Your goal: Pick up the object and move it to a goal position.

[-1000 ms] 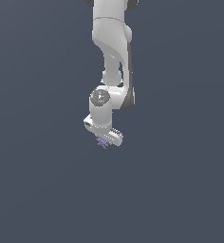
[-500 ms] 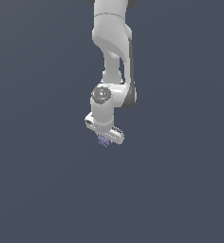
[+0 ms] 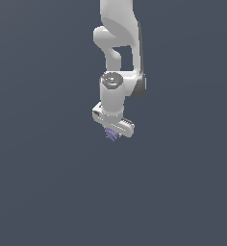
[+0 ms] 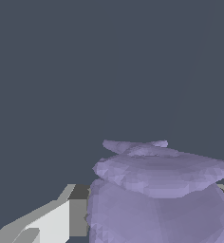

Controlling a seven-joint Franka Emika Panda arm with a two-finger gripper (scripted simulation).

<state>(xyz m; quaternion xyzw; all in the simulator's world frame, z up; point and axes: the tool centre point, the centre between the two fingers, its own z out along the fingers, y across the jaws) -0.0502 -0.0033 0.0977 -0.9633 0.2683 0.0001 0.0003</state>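
Compared with a second ago, the arm sits higher in the exterior view, the lavender object point(image 3: 111, 135) riding up with it. Fingers point(image 4: 47, 223) pinch the object between them, directly under the gripper point(image 3: 112, 130). Judgement: lift done, transfer to goal remains.

Smooth, softly glossy white plastic-looking robot arm point(image 3: 119, 43); small lavender-purple jagged lump point(image 4: 156, 194), matt and coarsely faceted; flat matt slate-grey background point(image 3: 43, 182).
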